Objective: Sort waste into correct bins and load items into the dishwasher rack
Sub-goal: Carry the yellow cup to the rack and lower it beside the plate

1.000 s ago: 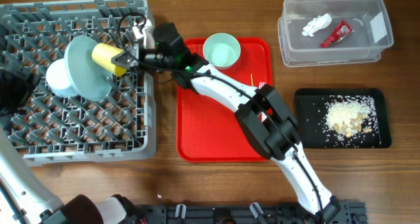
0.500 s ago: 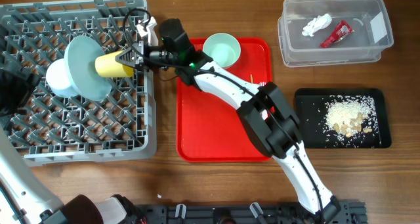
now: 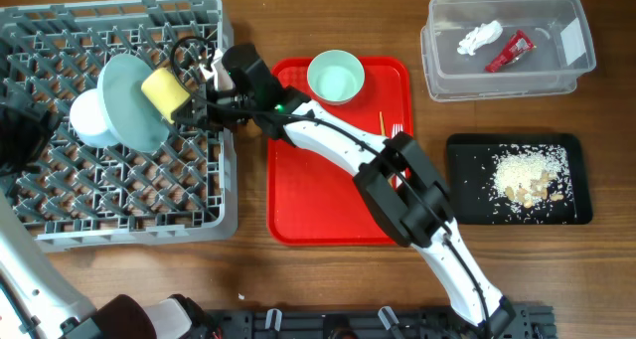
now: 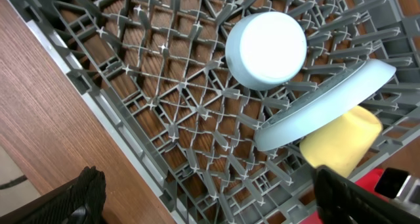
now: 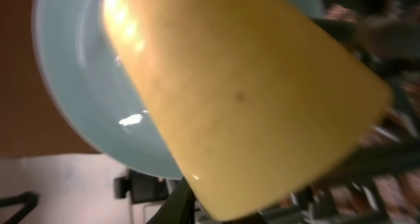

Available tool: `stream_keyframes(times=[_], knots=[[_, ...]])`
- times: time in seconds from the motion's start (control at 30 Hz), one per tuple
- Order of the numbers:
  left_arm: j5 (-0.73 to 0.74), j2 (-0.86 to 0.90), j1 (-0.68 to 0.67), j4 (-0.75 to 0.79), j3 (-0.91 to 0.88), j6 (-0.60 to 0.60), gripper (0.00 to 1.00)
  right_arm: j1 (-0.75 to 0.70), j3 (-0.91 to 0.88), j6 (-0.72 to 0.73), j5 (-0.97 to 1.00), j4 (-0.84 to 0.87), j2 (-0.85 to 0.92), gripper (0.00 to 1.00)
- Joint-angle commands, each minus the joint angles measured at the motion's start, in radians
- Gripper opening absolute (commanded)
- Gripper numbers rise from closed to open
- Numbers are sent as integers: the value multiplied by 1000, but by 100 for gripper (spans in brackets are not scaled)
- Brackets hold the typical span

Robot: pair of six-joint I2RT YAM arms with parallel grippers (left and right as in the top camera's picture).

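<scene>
**Right gripper**: positioned over the 3 o'clock side of the dishwasher rack, with its fingertips at the near end of the yellow cup. The jaws are nearly closed. The cup fills the right wrist view, and in the overhead view the fingers merge with the rack lattice, so neither contact nor clearance is readable.

**Cup position, overhead view:** at 10 o'clock from the fingertips, just beside them. Its long axis runs along the 10-to-4 o'clock line, in line with the gripper's approach. The far end leans on the face of the pale-blue plate, which stands tilted among the pegs. The cup itself is tilted, not upright.

**Assessment:** the coming move is probably release and withdrawal. Withdraw along the cup axis, toward 4 o'clock — a sideways exit risks dragging the cup off the plate.

**Left gripper**: jaws spread wide and holding nothing, toward the rack's 9 o'clock side. From there the cup lies beyond the plate — the right arm is the nearer one.
</scene>
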Motion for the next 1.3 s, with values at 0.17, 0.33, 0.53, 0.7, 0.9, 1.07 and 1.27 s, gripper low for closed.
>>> stream_keyframes(times=[0.17, 0.33, 0.53, 0.7, 0.9, 1.07, 1.27], knots=[[-17, -2, 5, 2, 3, 4, 100, -19, 1, -124, 161, -158, -126, 15], [-17, -2, 5, 2, 3, 4, 100, -19, 1, -154, 213, -237, -210, 18], [-17, -2, 5, 2, 3, 4, 100, -19, 1, -189, 331, -364, -304, 52], [-17, -2, 5, 2, 3, 4, 100, -19, 1, -230, 351, -370, -311, 50], [-17, -2, 5, 2, 3, 4, 100, -33, 3, -294, 370, -362, -332, 39], [-16, -2, 5, 2, 3, 0, 100, -31, 6, -331, 370, -341, -322, 4], [-16, -2, 5, 1, 3, 1, 100, 26, 5, -353, 370, -200, -249, 4]])
